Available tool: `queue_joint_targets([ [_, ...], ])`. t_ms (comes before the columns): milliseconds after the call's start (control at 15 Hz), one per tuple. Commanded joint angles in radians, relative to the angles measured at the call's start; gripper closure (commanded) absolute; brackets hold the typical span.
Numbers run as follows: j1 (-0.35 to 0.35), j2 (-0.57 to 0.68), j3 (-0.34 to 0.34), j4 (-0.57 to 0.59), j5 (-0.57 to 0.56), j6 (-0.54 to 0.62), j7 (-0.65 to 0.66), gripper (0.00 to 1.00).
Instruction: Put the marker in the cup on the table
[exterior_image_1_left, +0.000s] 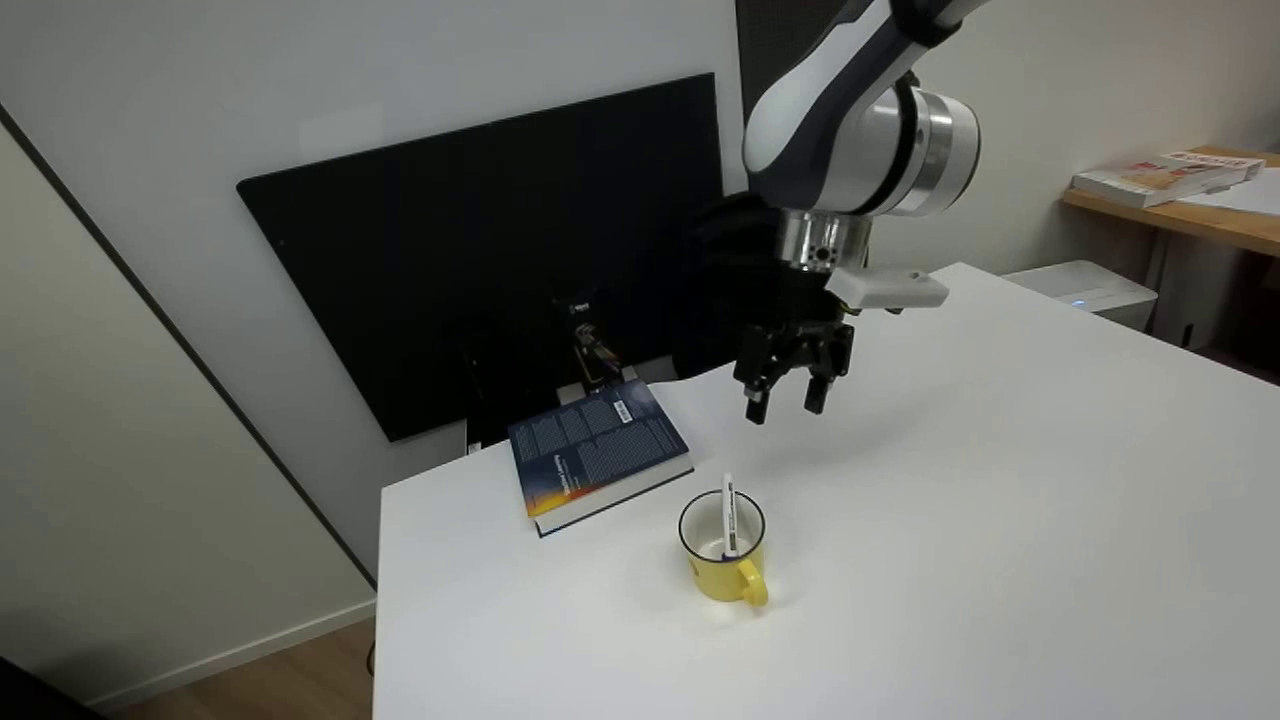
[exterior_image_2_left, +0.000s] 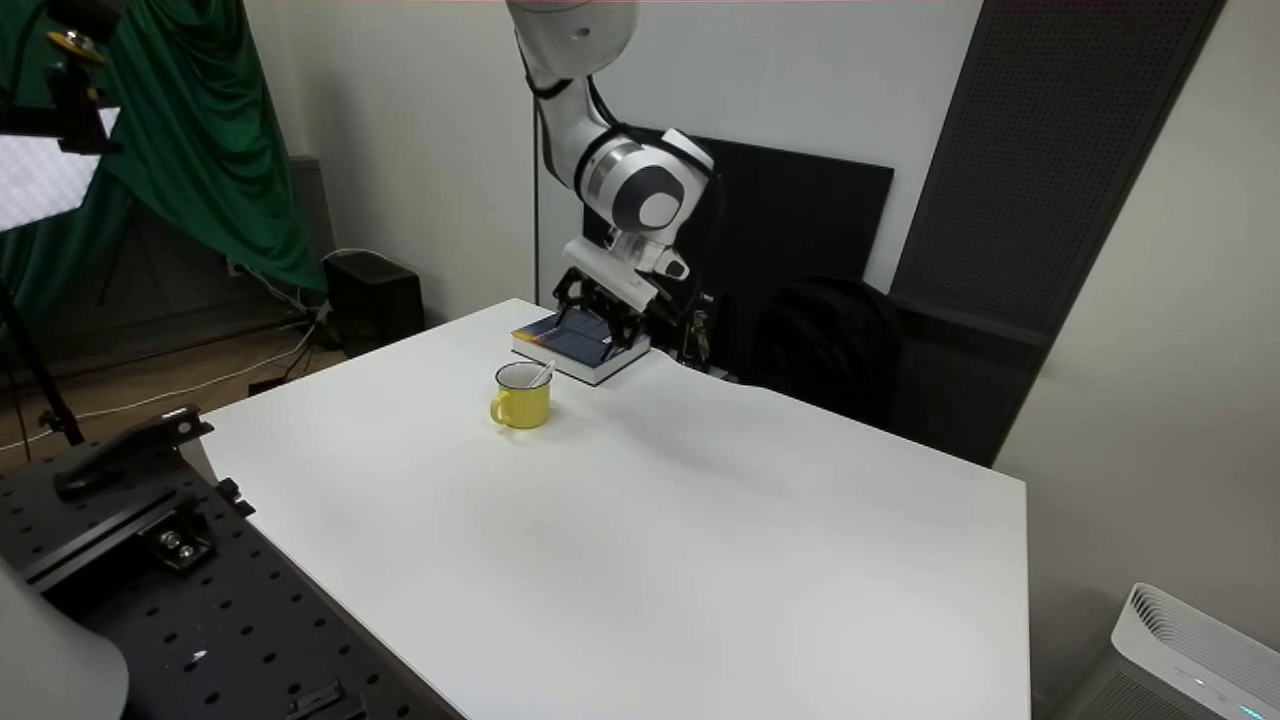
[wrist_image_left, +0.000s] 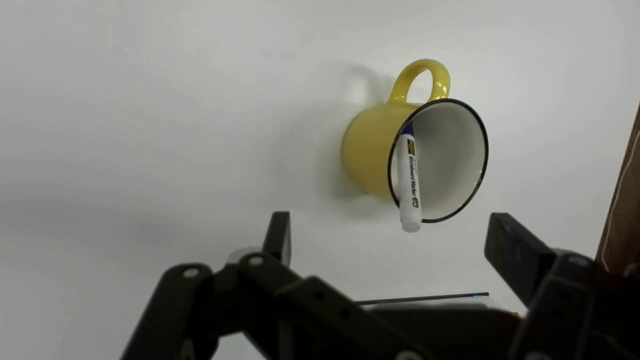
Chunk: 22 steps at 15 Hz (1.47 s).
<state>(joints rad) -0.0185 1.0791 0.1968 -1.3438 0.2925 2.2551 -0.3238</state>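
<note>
The yellow cup (exterior_image_1_left: 712, 578) stands upright on the white table (exterior_image_1_left: 960, 560), and also shows in an exterior view (exterior_image_2_left: 525, 408) and the wrist view (wrist_image_left: 367, 150). The white marker (exterior_image_1_left: 730, 515) leans inside the cup, dark blue tip down, its white end sticking out past the rim; it also shows in an exterior view (exterior_image_2_left: 543, 373) and the wrist view (wrist_image_left: 409, 175). My gripper (exterior_image_1_left: 787, 402) is open with nothing between its fingers. It is above the table, apart from the cup and marker. In the wrist view its fingers (wrist_image_left: 392, 240) stand wide apart below the cup.
A dark blue book (exterior_image_1_left: 600, 450) lies near the cup at the table's edge, partly behind the gripper in an exterior view (exterior_image_2_left: 575, 340). A black panel (exterior_image_1_left: 500, 240) stands behind the table. A black perforated platform (exterior_image_2_left: 230, 600) adjoins the table.
</note>
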Motion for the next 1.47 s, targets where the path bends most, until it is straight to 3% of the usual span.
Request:
queue_joint_targets([
  [0,0.003,0.141,0.018,0.208,-0.023,-0.098,0.029,0.0],
  [67,-0.004,0.063,0.021,0.08,-0.017,-0.037,0.009,0.0],
  [533,-0.008,0.12,0.026,0.164,-0.017,-0.088,-0.001,0.0],
  [1000,-0.029,0.186,0.027,0.318,-0.021,-0.25,-0.026,0.0],
  [1400,-0.018,0.315,0.019,0.548,-0.016,-0.469,-0.094,0.0],
])
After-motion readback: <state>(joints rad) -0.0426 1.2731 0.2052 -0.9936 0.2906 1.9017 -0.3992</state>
